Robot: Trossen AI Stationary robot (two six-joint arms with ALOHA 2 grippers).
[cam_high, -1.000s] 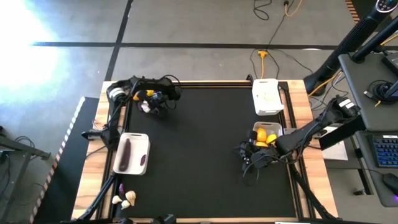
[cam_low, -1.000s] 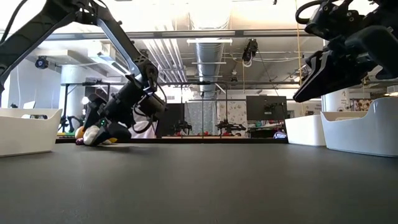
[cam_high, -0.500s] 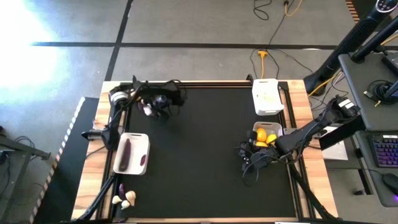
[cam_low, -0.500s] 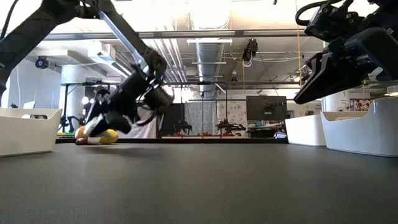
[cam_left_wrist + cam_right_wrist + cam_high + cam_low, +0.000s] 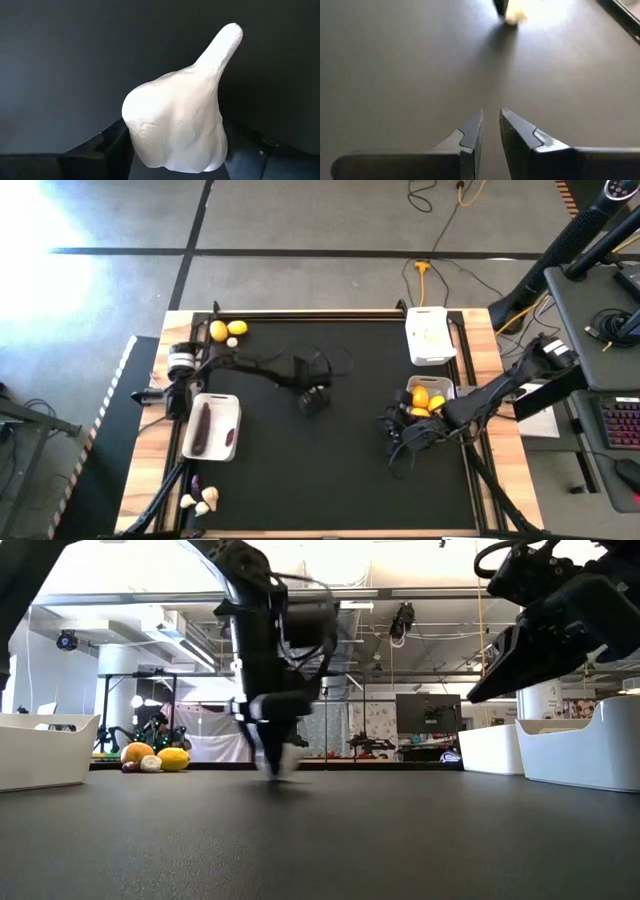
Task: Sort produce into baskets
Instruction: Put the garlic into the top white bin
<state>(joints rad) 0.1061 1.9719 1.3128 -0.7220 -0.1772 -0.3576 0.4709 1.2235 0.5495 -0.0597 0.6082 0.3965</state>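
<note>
Left end effector pinches a garlic bulb over the open middle of the worktop.

The bulb sits between the two dark fingers, its stem pointing away from the wrist, low over the black mat with bare surface on all sides. At the far left corner a lemon and another garlic bulb lie close to the edge; the low view shows a second yellow piece there. The near-left basket holds dark purple pieces, and more garlic lies at the near-left corner. On the right, one basket stands at the far edge and a basket of oranges and lemon just in front of it. The right end effector, nearly pressed together and holding nothing, hangs beside the fruit basket, well apart from the left one.
</note>
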